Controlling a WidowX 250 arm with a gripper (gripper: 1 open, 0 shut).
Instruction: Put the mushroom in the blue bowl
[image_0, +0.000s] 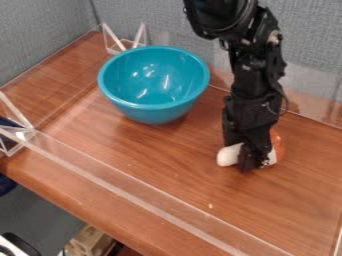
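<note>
The mushroom (229, 155) lies on its side on the wooden table, right of centre, with its cream stem pointing left and a bit of orange cap (273, 152) showing on the right. My gripper (253, 157) points straight down over it, open, with its black fingers straddling the mushroom's middle and hiding it. The blue bowl (158, 108) stands upright and empty to the left and farther back, well apart from the gripper.
A low clear plastic wall (134, 185) runs along the front and sides of the table (120, 150). White brackets stand at the back left (123, 40) and the left edge (14, 135). Grey panels close off the back.
</note>
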